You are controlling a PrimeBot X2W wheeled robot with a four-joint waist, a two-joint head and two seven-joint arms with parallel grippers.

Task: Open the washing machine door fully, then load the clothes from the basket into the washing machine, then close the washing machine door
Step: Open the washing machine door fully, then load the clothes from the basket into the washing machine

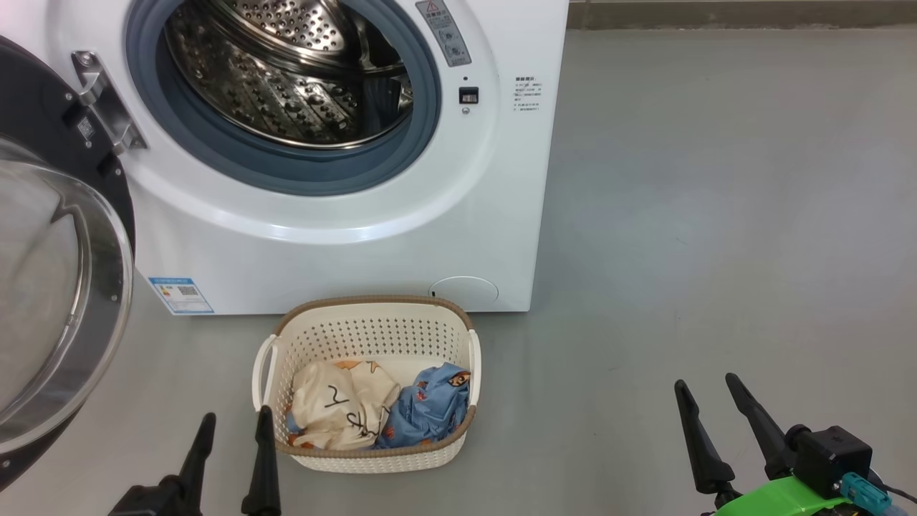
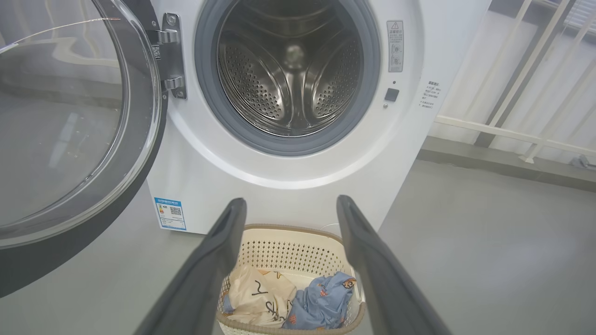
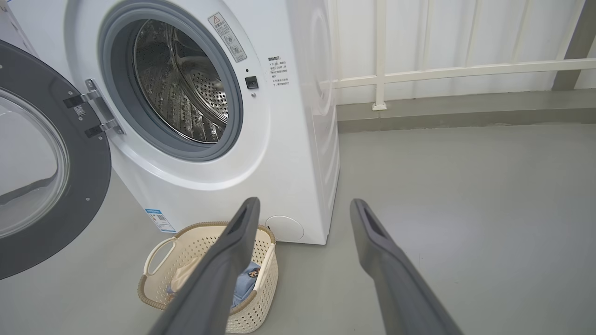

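- Plainly, the washing machine door (image 1: 50,287) stands swung wide open at the left of the head view. It hangs from its metal hinge (image 1: 107,107), with the clear glass bowl bulging toward the robot inside the black rim.
- The washing machine (image 1: 344,244) faces the robot with its steel drum (image 1: 286,79) open to view, ringed by the grey-blue gasket (image 1: 286,168). A small blue label (image 1: 181,294) sits at its lower left corner.
- The basket (image 1: 372,333) sits on the grey floor (image 1: 716,215) just in front of the machine, below the drum opening.
- The clothes lie inside the basket, touching each other: the cream garment (image 1: 344,405) on the left, the blue garment (image 1: 430,408) on the right.
- The left gripper (image 1: 236,414) hangs beside the basket's near left corner, its two dark fingers spread apart with nothing between them. One fingertip overlaps the basket's left handle in the head view, and I cannot tell whether it touches.
- The right gripper (image 1: 705,381) hangs well to the right of the basket over bare floor, its fingers likewise spread and holding nothing.
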